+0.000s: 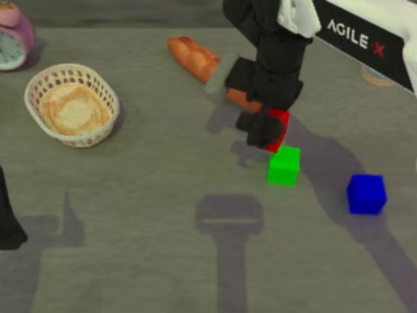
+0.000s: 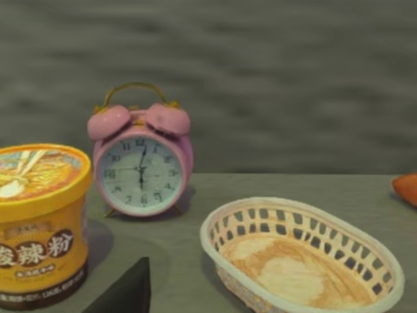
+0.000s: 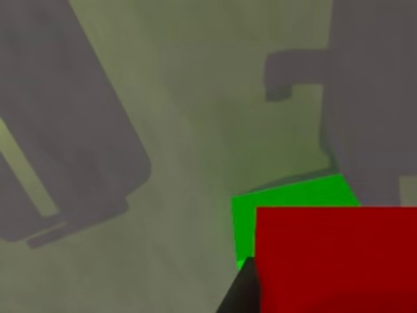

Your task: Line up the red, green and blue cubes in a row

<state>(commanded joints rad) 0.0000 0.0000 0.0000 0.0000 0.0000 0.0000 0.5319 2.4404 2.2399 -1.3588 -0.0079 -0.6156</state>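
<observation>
Red cube [image 1: 279, 124] sits right of centre in the top view, mostly covered by the right gripper [image 1: 264, 130], which comes down on it from the upper right. In the right wrist view the red cube [image 3: 335, 257] fills the lower right, tight against a dark finger [image 3: 240, 293], so the claw looks closed on it, though whether it is lifted off the table [image 1: 143, 195] I cannot tell. Green cube [image 1: 284, 165] lies just below the red one in the top view, corners nearly meeting. Blue cube [image 1: 366, 193] stands apart, lower right. Bread [image 1: 193, 57] lies at upper centre, a basket [image 1: 71, 104] at upper left, a pink clock [image 1: 13, 36] in the top left corner. Left gripper [image 1: 10, 222] is parked at the left edge; how far its fingers are spread I cannot tell. Its wrist view shows the clock [image 2: 141, 163], the basket [image 2: 300, 257] and a yellow tub [image 2: 40, 222].
</observation>
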